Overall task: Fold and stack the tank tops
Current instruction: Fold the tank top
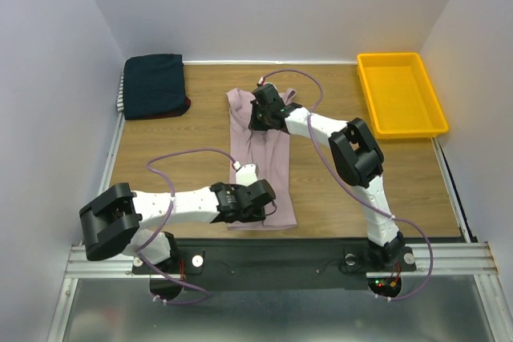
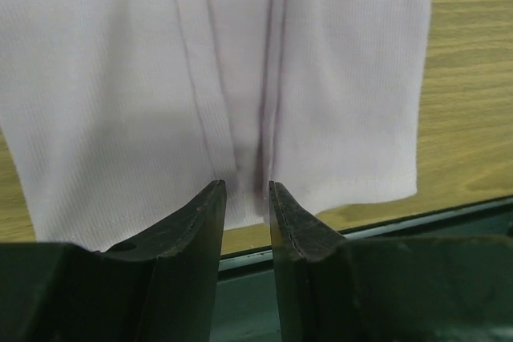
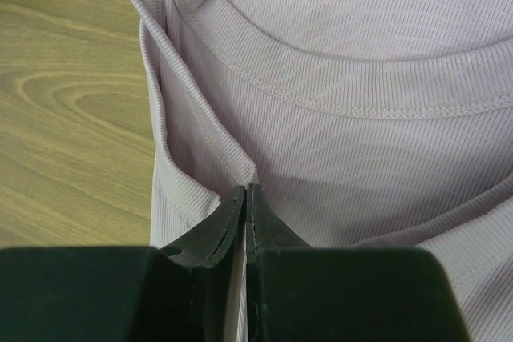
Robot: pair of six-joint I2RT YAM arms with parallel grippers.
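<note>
Hands are at the pink top point(image 1: 263, 158): right hand point(image 3: 244, 198) clamped at its neckline, left hand point(image 2: 246, 198) slightly apart astride its hem.

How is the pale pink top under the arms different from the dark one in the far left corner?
The pale dusty-pink ribbed tank top lies stretched lengthwise mid-table, only partly folded; the dark navy tank top is a compact folded rectangle. The pink one lies on bare wood; the navy one tops a stack, striped and red edges peeking out. The left gripper and right gripper are at the pink one; nothing touches the navy. Both are soft cloth.

Unfolded top point(image 1: 260, 162) lies mid-table; folded stack point(image 1: 154, 86) far left, tray point(image 1: 401, 94) far right.
</note>
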